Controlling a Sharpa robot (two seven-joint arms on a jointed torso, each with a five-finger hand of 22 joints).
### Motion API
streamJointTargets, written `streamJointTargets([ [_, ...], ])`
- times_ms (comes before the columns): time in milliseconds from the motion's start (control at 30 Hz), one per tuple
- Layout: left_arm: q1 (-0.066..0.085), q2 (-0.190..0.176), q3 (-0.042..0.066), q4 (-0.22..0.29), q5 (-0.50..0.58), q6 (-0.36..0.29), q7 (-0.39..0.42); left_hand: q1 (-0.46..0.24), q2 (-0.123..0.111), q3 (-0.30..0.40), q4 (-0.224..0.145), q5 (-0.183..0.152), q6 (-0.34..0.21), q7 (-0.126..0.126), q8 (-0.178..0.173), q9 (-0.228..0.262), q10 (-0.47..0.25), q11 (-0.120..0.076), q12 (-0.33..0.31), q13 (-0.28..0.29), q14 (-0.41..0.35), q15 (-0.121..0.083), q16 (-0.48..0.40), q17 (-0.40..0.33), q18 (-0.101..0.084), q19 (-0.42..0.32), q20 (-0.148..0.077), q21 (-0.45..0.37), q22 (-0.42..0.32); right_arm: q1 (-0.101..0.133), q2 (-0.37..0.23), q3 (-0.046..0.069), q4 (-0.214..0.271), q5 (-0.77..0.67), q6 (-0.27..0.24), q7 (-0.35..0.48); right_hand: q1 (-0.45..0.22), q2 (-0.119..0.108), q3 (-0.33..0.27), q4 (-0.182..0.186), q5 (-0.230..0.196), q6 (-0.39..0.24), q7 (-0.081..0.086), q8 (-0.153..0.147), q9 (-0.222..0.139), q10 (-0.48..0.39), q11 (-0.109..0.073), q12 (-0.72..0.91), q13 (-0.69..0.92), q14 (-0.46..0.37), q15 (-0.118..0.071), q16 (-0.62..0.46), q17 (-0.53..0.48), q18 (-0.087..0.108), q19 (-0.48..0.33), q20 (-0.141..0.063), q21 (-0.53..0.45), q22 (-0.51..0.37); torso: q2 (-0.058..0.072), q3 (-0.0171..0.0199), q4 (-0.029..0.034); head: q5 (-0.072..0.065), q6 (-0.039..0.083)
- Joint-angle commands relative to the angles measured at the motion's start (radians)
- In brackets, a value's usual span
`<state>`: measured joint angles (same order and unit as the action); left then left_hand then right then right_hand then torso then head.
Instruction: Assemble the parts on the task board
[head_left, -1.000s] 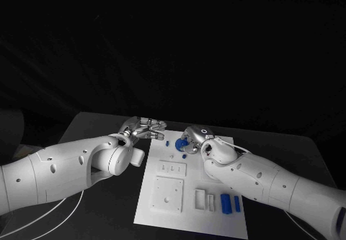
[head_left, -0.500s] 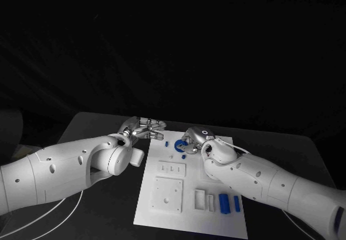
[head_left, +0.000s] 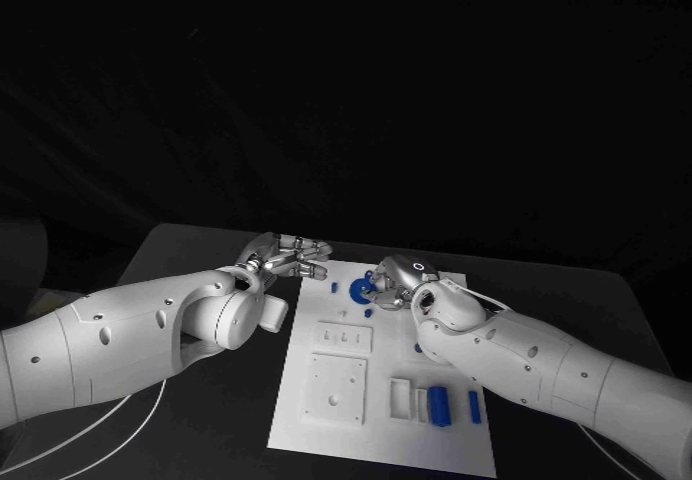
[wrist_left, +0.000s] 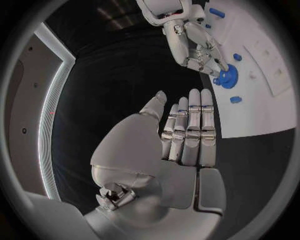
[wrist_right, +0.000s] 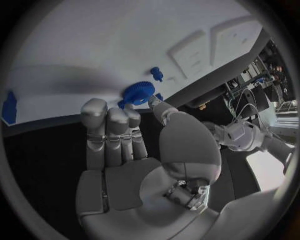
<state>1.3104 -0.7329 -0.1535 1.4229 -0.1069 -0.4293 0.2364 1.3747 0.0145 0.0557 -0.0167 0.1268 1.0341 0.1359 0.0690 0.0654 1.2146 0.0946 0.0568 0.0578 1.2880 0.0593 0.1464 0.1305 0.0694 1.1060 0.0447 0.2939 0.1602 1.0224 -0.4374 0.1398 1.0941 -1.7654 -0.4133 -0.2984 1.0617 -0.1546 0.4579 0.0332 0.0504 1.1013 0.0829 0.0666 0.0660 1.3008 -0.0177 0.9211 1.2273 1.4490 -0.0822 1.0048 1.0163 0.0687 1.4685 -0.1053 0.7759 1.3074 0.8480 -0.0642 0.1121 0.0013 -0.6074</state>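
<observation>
On the black table (head_left: 202, 260), the right hand (head_left: 392, 277) lets go of a blue gear (head_left: 362, 288) on the task board (head_left: 335, 420)'s far end. Release it cleanly, I'd say. The left hand (head_left: 289, 256) hovers left, fingers extended together, holding nothing.

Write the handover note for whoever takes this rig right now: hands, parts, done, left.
Right hand: lets go of the blue gear at the far end of the task board, down on its surface.
Left hand: holds nothing, fingers together, beside the board's far left corner.
Parts: two small blue pieces lie by the gear; blue bars lie at the near right of the board.
Done: gear on the board.
Left: whether the gear is seated cannot be told; the blue bars are still loose.
</observation>
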Motion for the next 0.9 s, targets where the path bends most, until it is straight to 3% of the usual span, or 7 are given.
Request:
streamJointTargets([
  [33, 0.001, -0.002, 0.001, 0.000, -0.004, 0.014, 0.004, 0.000, -0.005, 0.002, 0.004, 0.005, -0.009, 0.002, -0.004, 0.001, -0.007, 0.002, 0.002, 0.001, -0.006, 0.002, 0.001, -0.001, -0.001, -0.006, -0.001, 0.001, 0.001, 0.000, -0.031, 0.010, 0.037, 0.043, -0.078, 0.019, -0.005, -0.012, 0.004, 0.001, 0.000, 0.006, -0.001, -0.004, 0.000, 0.007, -0.001, 0.004, 0.000, 0.000, -0.003, 0.001, 0.002, 0.005, 0.057, -0.003, 0.004, 0.084, -0.002, 0.0014, -0.0036, 0.000, 0.001],
  [133, 0.001, -0.006, 0.001, -0.002, -0.005, 0.014, 0.006, 0.000, -0.005, 0.002, 0.004, 0.005, -0.009, 0.002, -0.004, 0.001, -0.007, 0.002, 0.002, 0.001, -0.006, 0.002, 0.001, -0.001, -0.001, -0.006, -0.001, 0.001, 0.001, 0.000, -0.071, 0.034, 0.083, 0.076, -0.103, 0.045, -0.008, -0.014, -0.002, 0.003, 0.000, 0.001, 0.000, -0.004, -0.001, 0.005, 0.001, 0.002, -0.002, -0.001, -0.002, -0.002, 0.000, 0.006, 0.057, -0.002, 0.003, 0.084, -0.003, 0.0016, -0.0063, -0.001, 0.003],
  [200, 0.001, -0.008, 0.001, -0.004, -0.005, 0.013, 0.007, 0.000, -0.005, 0.002, 0.004, 0.005, -0.009, 0.002, -0.004, 0.001, -0.007, 0.002, 0.002, 0.001, -0.006, 0.002, 0.001, -0.001, -0.001, -0.006, -0.001, 0.001, 0.001, -0.003, -0.100, 0.060, 0.113, 0.097, -0.092, 0.086, -0.001, -0.015, -0.004, -0.003, 0.000, -0.001, 0.001, -0.004, 0.000, 0.002, 0.001, -0.002, -0.005, -0.002, -0.002, -0.007, -0.004, 0.007, 0.056, -0.001, -0.002, 0.082, -0.003, 0.0043, -0.0098, -0.003, 0.005],
  [367, 0.001, -0.014, 0.001, -0.009, -0.006, 0.014, 0.010, 0.002, -0.005, 0.003, 0.003, 0.007, -0.010, 0.002, -0.004, 0.001, -0.008, 0.002, 0.002, 0.001, -0.006, 0.001, 0.001, -0.001, -0.001, -0.006, -0.001, 0.001, 0.000, -0.015, -0.176, 0.132, 0.175, 0.165, -0.065, 0.184, 0.110, -0.001, -0.068, -0.044, 0.019, 0.001, 0.004, -0.004, -0.001, -0.009, 0.003, -0.009, -0.012, -0.003, 0.001, -0.017, -0.011, 0.007, 0.052, 0.003, -0.021, 0.078, -0.007, 0.0139, -0.0241, 0.001, 0.007],
  [467, 0.001, -0.017, 0.001, -0.016, -0.006, 0.015, 0.013, 0.002, -0.005, 0.003, 0.003, 0.007, -0.010, 0.002, -0.004, 0.001, -0.008, 0.002, 0.002, 0.001, -0.006, 0.001, 0.001, -0.001, -0.001, -0.006, -0.001, 0.001, 0.000, -0.019, -0.230, 0.160, 0.200, 0.210, -0.037, 0.242, 0.143, 0.004, -0.089, -0.087, 0.042, -0.001, 0.007, -0.004, -0.001, -0.011, 0.005, -0.003, -0.012, -0.003, 0.002, -0.015, -0.005, 0.006, 0.053, 0.004, -0.019, 0.083, -0.010, 0.0201, -0.0340, 0.002, 0.007],
  [633, 0.001, -0.018, 0.001, -0.028, -0.006, 0.017, 0.017, 0.003, -0.005, 0.003, 0.002, 0.006, -0.009, 0.001, -0.004, 0.001, -0.007, 0.002, 0.002, 0.001, -0.006, 0.001, 0.001, -0.001, -0.001, -0.006, -0.001, 0.001, 0.000, -0.029, -0.301, 0.179, 0.186, 0.286, 0.028, 0.328, 0.192, 0.011, -0.119, -0.135, 0.096, 0.001, 0.009, -0.004, -0.001, -0.016, 0.005, -0.001, -0.014, -0.005, 0.003, -0.017, -0.004, 0.005, 0.050, 0.005, -0.019, 0.090, -0.015, 0.0314, -0.0495, 0.005, 0.006],
  [900, 0.000, -0.020, 0.001, -0.039, -0.007, 0.025, 0.021, 0.004, -0.005, 0.004, 0.001, 0.007, -0.007, 0.001, -0.004, 0.001, -0.006, 0.001, 0.002, 0.001, -0.006, 0.001, 0.001, -0.001, -0.001, -0.006, -0.001, 0.001, 0.000, -0.068, -0.345, 0.185, 0.110, 0.328, 0.073, 0.410, 0.215, 0.022, -0.154, -0.190, 0.133, 0.000, 0.012, -0.004, -0.001, -0.026, 0.008, -0.008, -0.023, -0.012, 0.006, -0.027, -0.008, 0.004, 0.045, 0.007, -0.028, 0.093, -0.017, 0.0470, -0.0640, 0.007, 0.003],
])
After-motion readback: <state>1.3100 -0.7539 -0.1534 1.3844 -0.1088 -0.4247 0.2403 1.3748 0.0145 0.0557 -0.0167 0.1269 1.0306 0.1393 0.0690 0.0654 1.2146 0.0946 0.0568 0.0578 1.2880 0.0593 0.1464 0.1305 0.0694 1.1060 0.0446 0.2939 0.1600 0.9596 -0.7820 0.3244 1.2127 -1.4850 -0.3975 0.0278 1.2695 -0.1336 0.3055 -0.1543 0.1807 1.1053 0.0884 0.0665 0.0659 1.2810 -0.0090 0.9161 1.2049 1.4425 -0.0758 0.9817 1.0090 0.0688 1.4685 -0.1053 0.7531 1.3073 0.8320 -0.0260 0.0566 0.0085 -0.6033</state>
